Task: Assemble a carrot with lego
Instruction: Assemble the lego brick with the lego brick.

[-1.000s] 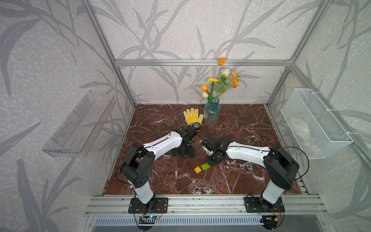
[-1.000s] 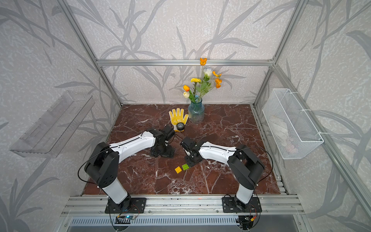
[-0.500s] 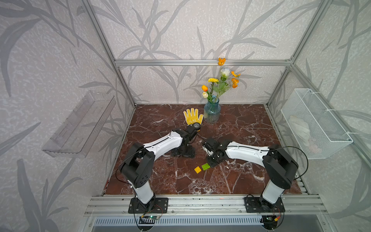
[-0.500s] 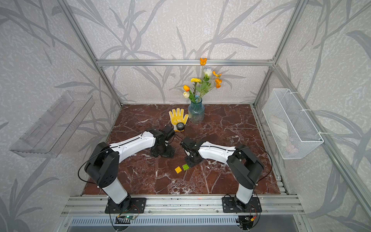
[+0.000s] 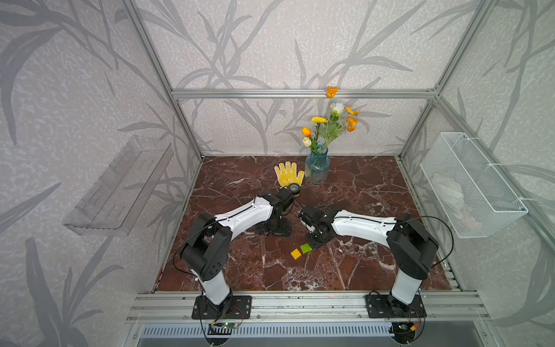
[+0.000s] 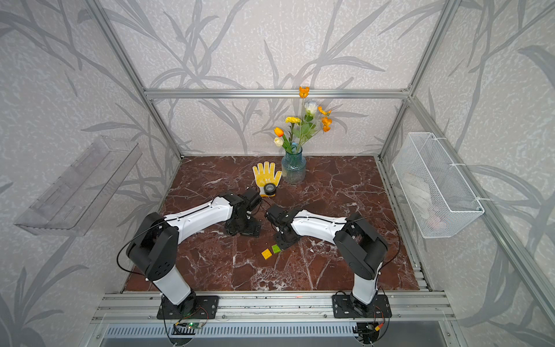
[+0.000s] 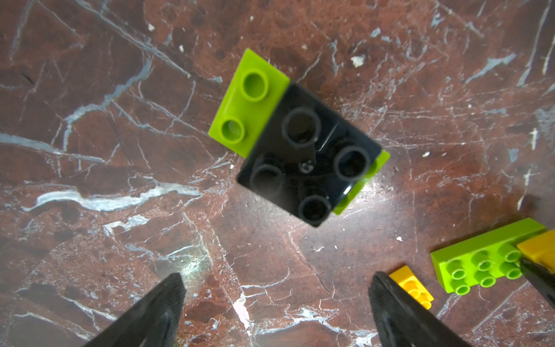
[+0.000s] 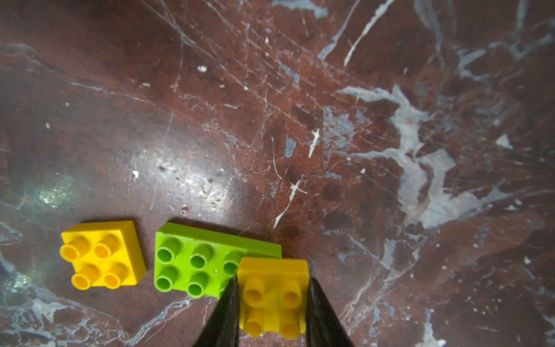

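Right fingers (image 8: 226, 312) clamp a yellow-orange brick (image 8: 274, 296) over one end of the long green brick (image 8: 192, 264), likely to press it on, while left fingers (image 7: 150, 315), apart, hover over the joined black and lime-green bricks on the counter (image 7: 90, 120), at 10 o'clock from that brick.

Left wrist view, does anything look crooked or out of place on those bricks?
The black brick sits off-centre on a lime-green brick: two green studs show at one end, only a sliver at the opposite edge. Otherwise nothing stands out.
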### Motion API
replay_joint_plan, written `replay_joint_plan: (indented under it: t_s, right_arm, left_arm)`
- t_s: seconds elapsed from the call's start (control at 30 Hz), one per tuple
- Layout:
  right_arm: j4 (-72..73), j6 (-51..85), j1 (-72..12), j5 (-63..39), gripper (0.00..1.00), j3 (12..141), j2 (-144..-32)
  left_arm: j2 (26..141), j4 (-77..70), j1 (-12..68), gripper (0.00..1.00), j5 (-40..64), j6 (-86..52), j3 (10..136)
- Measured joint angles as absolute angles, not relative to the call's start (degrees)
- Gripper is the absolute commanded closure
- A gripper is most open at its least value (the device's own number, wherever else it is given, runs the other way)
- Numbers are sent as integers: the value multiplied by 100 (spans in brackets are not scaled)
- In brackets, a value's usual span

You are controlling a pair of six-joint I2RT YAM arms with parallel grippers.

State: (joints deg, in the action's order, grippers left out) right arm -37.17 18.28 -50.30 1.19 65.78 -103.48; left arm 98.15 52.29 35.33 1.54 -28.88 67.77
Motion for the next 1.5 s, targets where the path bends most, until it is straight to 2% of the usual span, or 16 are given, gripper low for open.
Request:
replay_joint_plan:
  t_s: [0.6,0.73,0.87,1.0,1.33,1.5]
  right_arm:
    - [-3459,2244,-4993,-80,81,6462,-10377]
    - [-3271,2209,-4965,-117,81,6329,-10296]
    - [-3133,2067,-4880,-259,81,6252,-10197]
    - [-3065,1874,-4836,-351,80,6222,-10175]
    - [-2985,1575,-4829,-281,77,6160,-10121]
    - [-2987,1575,-4825,-294,76,6165,-10119]
  left_arm:
    - [9845,5225,3553,5,158,-2912,6777]
    - [9835,5127,3710,13,165,-2998,6694]
    - [9786,4945,3951,16,178,-3107,6549]
    - [9710,4810,4101,26,198,-3256,6405]
    - [9183,4250,4434,17,259,-3452,5765]
    - [8954,4082,4818,16,336,-3511,5391]
